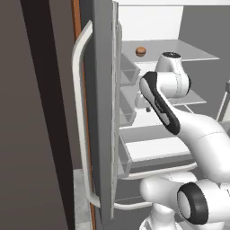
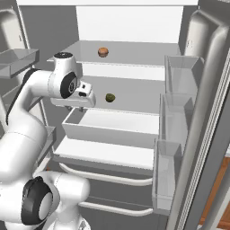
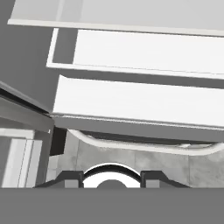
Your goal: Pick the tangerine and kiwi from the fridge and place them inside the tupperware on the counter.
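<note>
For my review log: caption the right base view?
Open fridge: tangerine on upper shelf, kiwi below, empty hand beside it.

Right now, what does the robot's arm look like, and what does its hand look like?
The arm is glossy white, built from fat rounded tube sections, with dark grey-black rings and bands at the joints. Its hand, the gripper, is a small boxy white block with tiny dark finger tips underneath. No cables show.

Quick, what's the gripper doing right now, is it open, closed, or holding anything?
Gripper: open, holding nothing; the kiwi and the tangerine sit on the fridge shelves.
</note>
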